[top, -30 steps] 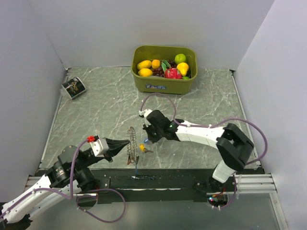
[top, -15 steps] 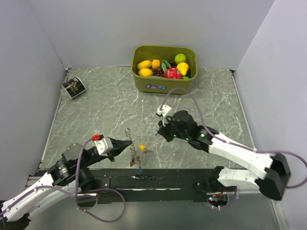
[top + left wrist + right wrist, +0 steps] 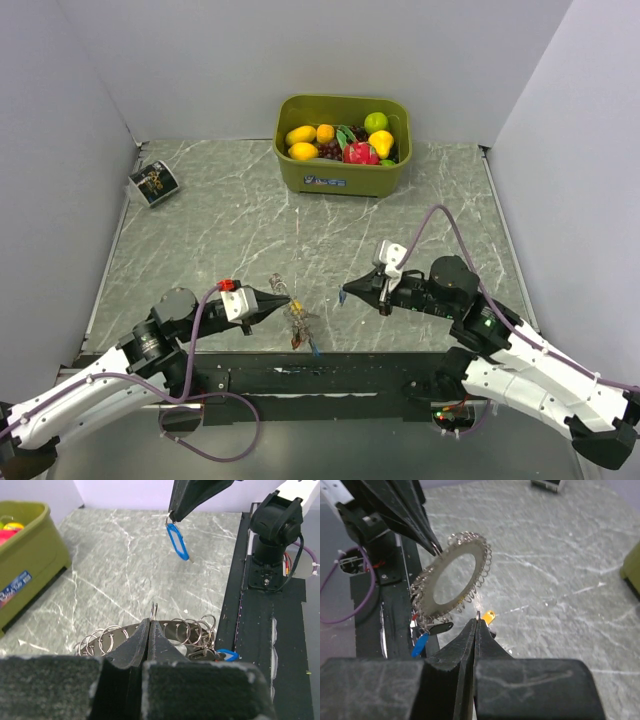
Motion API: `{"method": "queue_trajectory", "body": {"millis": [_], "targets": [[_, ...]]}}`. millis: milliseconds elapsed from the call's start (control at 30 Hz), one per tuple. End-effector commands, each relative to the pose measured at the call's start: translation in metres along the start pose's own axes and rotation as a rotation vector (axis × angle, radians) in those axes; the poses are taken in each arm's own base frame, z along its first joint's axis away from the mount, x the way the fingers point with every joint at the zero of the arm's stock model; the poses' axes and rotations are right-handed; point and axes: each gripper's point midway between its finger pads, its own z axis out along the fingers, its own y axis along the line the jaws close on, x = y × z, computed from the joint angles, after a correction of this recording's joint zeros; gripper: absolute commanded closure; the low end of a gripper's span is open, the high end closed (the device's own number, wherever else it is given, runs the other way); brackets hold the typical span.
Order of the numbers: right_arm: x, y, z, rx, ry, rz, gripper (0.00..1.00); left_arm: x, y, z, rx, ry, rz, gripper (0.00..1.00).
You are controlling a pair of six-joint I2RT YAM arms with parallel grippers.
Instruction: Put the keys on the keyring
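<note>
The keyring [image 3: 426, 597] is held up off the table, pinched at its rim by the left gripper [image 3: 151, 625], jaws closed tight on it. A few keys [image 3: 420, 644] already dangle from its low edge. The right gripper [image 3: 350, 292] was down near the table a second ago and has now moved up and right, clamped on the blue key [image 3: 177, 541] by its loop. So that key isn't on yet. There's a clear gap to the ring, and I'd say it needs a fresh approach.

Keyring [image 3: 425, 591] just beyond closed fingers [image 3: 462, 645]
</note>
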Motion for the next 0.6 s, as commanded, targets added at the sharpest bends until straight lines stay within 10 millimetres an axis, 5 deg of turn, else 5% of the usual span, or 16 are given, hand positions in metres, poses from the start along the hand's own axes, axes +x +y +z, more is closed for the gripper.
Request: {"method": "queue_trajectory", "body": {"millis": [0,567], "targets": [[-0.014,0.006,-0.001,-0.045,-0.053,-0.042,1.0,-0.047,0.0,0.005,0.03,-0.153,0.087,0.99],[-0.022,0.023,0.007,-0.167,-0.052,-0.021,1.0,-0.054,-0.01,0.015,0.099,-0.189,0.055,0.99]]}}
